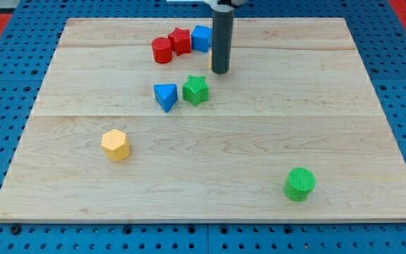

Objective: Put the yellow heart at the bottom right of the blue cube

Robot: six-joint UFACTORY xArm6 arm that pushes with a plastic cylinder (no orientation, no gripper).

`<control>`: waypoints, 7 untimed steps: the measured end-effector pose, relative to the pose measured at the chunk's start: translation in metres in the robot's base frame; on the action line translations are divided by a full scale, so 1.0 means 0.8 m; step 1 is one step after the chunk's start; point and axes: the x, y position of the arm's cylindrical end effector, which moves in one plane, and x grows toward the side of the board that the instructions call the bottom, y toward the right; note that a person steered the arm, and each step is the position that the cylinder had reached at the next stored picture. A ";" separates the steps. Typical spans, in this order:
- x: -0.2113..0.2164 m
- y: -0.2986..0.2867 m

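Since the task turns on the yellow heart, I look for it first, and no block on the tabletop [273,134] reads clearly as one. The only plainly yellow piece is a yellow hexagon [116,144], well apart at the view's lower left. The heart may be hidden behind the rod; I cannot tell.

My tip [220,72] rests just below and to the right of the blue cube [201,37], near it but apart. That is roughly the spot where the heart should end up. No fingers show — the arm ends in a plain rod, so there is no spread or pinch to report.

Other blocks:
- The red star [180,40] touches the cube's left side, and the red cylinder [162,50] sits beside the star.
- The blue triangle [165,96] and green star [196,89] are side by side below the cluster.
- The green cylinder [300,183] is far off at the lower right.

Judgement: if the heart is behind the rod, the task is close to done and needs only a small trim. If it is not, nothing visible confirms placement.
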 end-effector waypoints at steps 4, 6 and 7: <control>-0.034 0.006; -0.007 -0.122; -0.007 -0.209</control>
